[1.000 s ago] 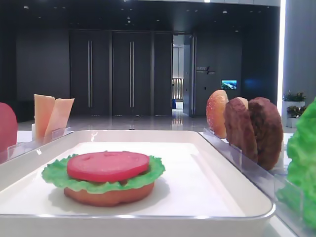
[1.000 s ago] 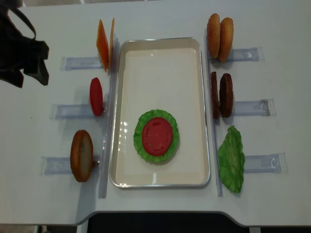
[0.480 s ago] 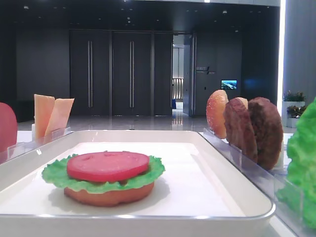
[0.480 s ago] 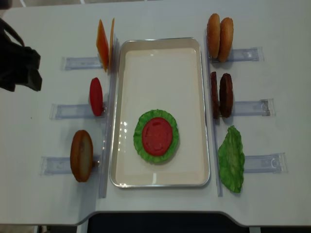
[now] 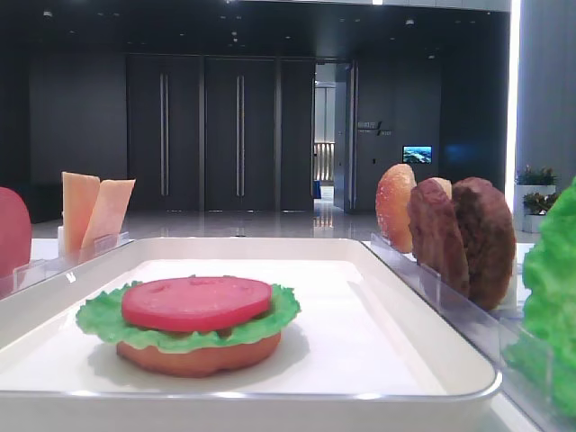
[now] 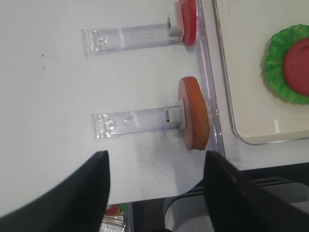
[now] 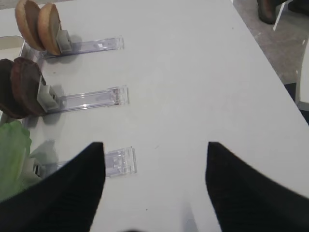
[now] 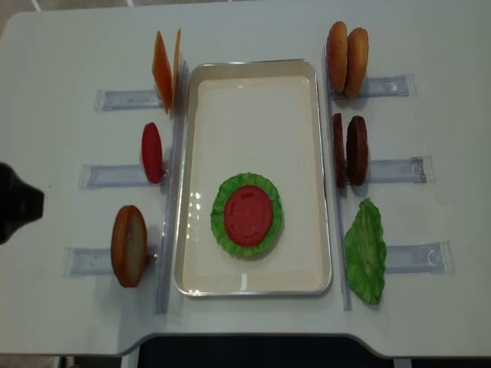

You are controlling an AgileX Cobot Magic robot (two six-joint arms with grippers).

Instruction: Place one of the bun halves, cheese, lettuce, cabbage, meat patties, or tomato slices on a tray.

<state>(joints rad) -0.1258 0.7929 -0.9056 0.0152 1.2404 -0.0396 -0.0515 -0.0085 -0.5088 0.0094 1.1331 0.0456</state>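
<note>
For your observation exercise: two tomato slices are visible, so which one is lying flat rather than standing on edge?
The tomato slice on the lettuce in the tray lies flat; the other tomato slice stands on edge left of it.

left gripper [image 6: 157, 186]: fingers spread wide, empty, at 6 o'clock
bun half [image 6: 194, 113]: upright in clear rack [image 6: 135, 122], centre
tomato slice [image 6: 187, 19]: 12 o'clock
tray [image 6: 227, 92]: 3 o'clock, holding lettuce [image 6: 275, 67]

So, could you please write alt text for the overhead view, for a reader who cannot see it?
A white tray in the middle of a white table holds one stack: tomato slice on lettuce. Left of the tray, cheese, another tomato slice and a bun half stand in clear racks; right of it, two bun halves, two meat patties and lettuce.
</note>
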